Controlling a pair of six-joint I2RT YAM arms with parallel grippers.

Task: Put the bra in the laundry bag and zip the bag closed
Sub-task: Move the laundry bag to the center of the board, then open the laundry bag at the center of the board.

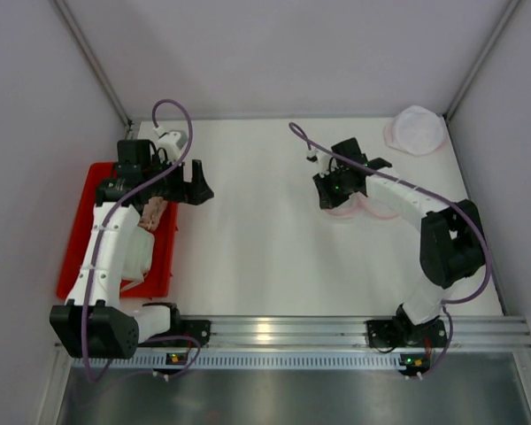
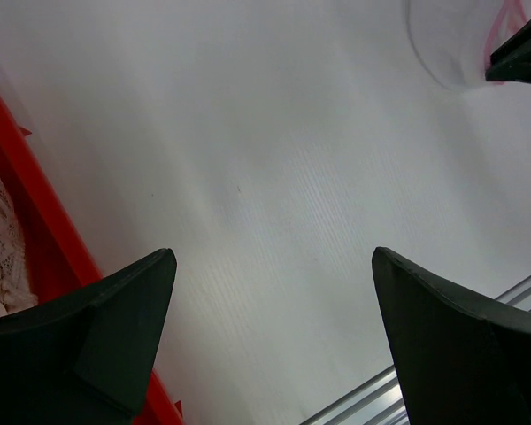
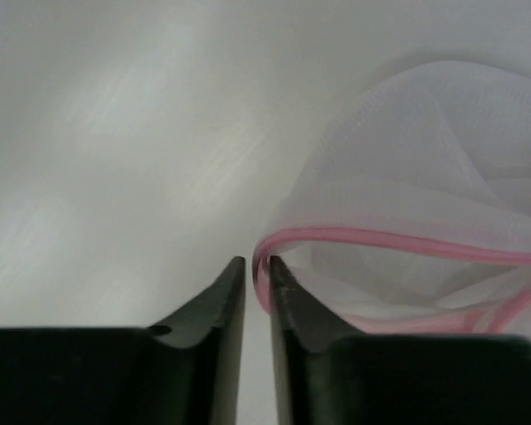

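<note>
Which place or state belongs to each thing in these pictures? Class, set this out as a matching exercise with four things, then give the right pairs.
Things:
1. bra
2. left hand
3. right hand
4. spare mesh bag

Places or states:
A. at the far right corner of the table
B. wide open, holding nothing
C. lying in the red tray
D. nearly closed on the pink rim of the laundry bag

Pairs: 1-C, 2-B, 3-D, 4-A

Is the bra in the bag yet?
Out. The bra lies in the red tray, away from the bag.
</note>
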